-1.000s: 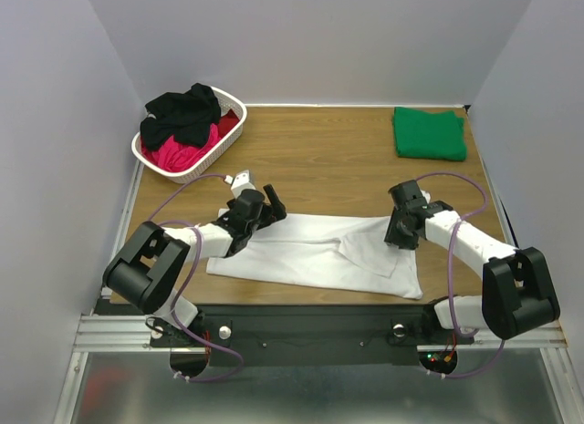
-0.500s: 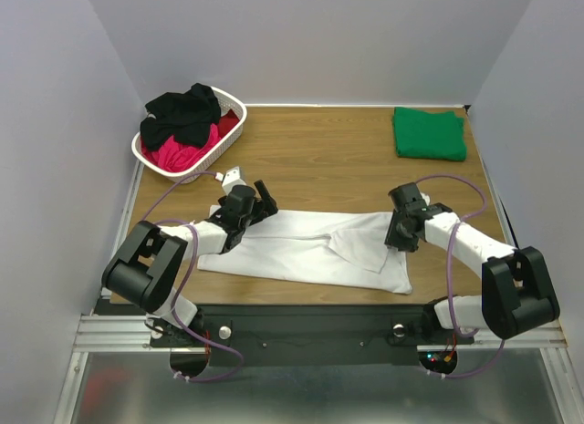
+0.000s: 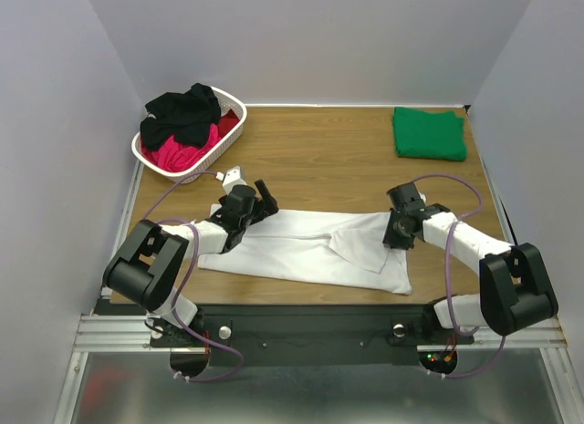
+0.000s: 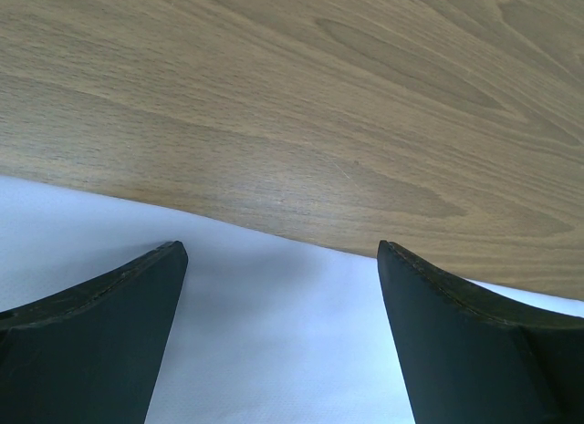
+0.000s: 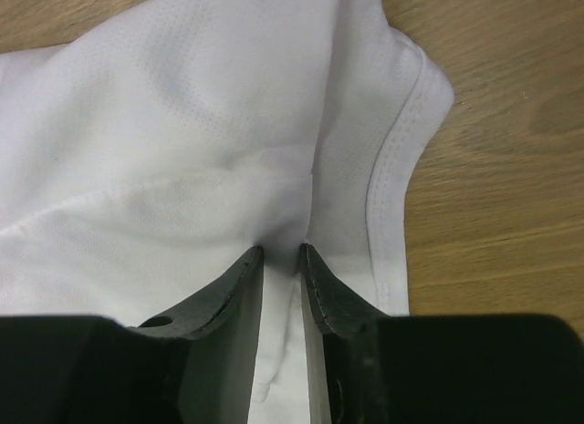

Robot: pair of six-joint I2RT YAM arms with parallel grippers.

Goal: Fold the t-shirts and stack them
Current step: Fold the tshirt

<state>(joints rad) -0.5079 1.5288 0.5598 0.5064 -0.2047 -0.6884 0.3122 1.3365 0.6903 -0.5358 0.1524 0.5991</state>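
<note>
A large white t-shirt (image 3: 301, 251) lies spread across the near part of the table, partly folded. My left gripper (image 3: 260, 200) rests low at the shirt's far left edge, open, with white cloth (image 4: 274, 351) lying flat between its fingers (image 4: 109, 333). My right gripper (image 3: 394, 234) sits on the shirt's right end, nearly shut over a raised fold of white cloth (image 5: 182, 123) next to a stitched hem. A folded green t-shirt (image 3: 429, 132) lies at the far right. Black (image 3: 182, 112) and red/pink (image 3: 181, 152) t-shirts are heaped in the basket.
The white lattice basket (image 3: 239, 110) stands at the far left corner of the wooden table (image 3: 319, 160). Grey walls close in the left, right and back sides. Both arms' cables loop above the tabletop.
The left gripper has slid a little to the left and away along the shirt's edge. The white shirt has shifted slightly left. The right jaws have narrowed onto the cloth fold.
</note>
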